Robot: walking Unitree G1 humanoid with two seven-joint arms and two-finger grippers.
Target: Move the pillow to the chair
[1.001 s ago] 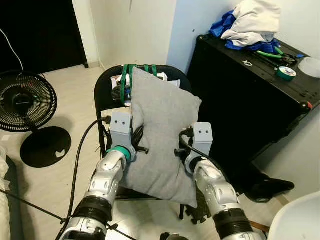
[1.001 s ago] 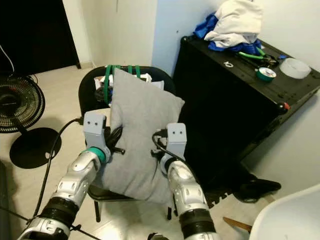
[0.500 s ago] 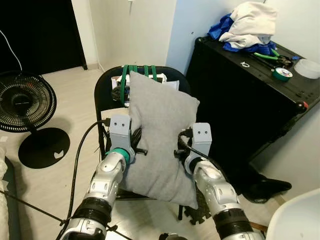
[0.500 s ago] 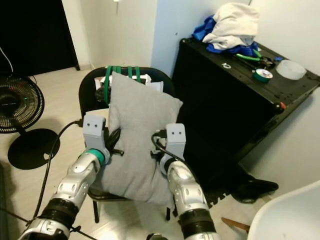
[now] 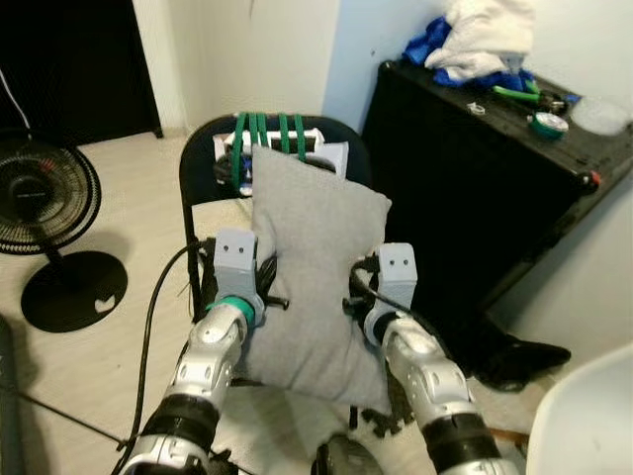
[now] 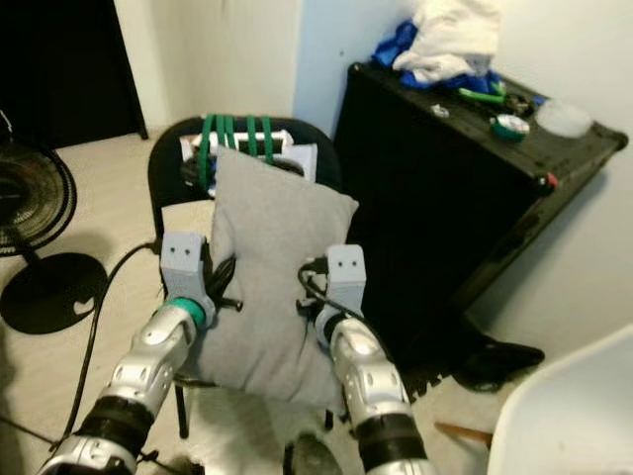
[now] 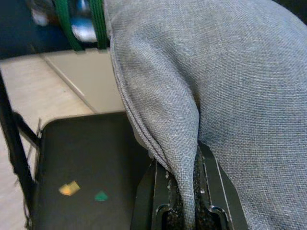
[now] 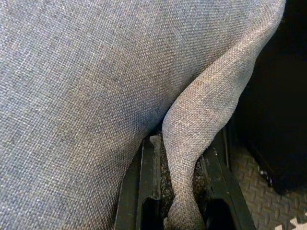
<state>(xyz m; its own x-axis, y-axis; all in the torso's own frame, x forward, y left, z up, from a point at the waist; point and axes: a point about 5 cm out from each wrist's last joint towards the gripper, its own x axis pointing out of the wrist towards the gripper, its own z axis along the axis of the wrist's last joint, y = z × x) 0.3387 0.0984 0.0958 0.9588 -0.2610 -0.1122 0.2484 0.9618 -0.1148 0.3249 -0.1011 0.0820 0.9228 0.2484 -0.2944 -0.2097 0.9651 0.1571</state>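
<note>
A grey fabric pillow [image 5: 312, 267] hangs upright between my two arms, over the seat of a black folding chair [image 5: 198, 178]. My left gripper [image 5: 272, 295] is shut on the pillow's left edge, and my right gripper [image 5: 351, 302] is shut on its right edge. In the left wrist view the black fingers [image 7: 207, 177] pinch a fold of grey cloth [image 7: 192, 96] above the black seat [image 7: 86, 163]. The right wrist view has the other fingers [image 8: 148, 177] clamped on a fold [image 8: 192, 143]. Green straps [image 5: 265, 134] wrap the chair's backrest.
A black cabinet [image 5: 475, 168] stands right of the chair, with clothes [image 5: 475, 40] and green tape [image 5: 544, 123] on top. A black fan [image 5: 45, 198] stands on the floor at left. A white rounded object [image 5: 584, 416] sits at lower right. Dark shoes [image 5: 519, 356] lie by the cabinet.
The camera has tilted and come closer to the chair, so the backrest and its green straps show more. Both grippers still hold the pillow, now lower over the seat.
</note>
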